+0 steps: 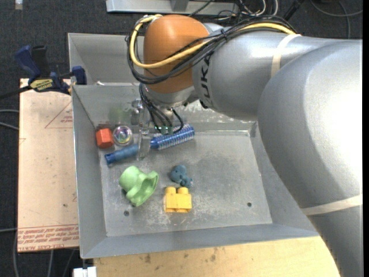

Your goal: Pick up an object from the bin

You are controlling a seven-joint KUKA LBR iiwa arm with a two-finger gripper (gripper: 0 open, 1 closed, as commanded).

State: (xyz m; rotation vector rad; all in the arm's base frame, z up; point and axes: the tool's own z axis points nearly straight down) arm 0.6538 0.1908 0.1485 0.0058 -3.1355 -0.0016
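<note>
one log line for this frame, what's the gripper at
gripper: low over middle of blue brush | brush: lying on bin floor | nearest: shiny ball, red-orange block | grasp: unclear

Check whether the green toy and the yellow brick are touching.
Apart. The camera view shows a strip of bare bin floor between the green toy and the yellow brick.

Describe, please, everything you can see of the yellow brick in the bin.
The yellow brick is a small toy building block, plastic by its look, with two round studs along its upper side. It lies on the grey bin floor near the front wall. A small blue-grey figure lies just behind it, a green toy to its left; neither clearly touches it.
</note>
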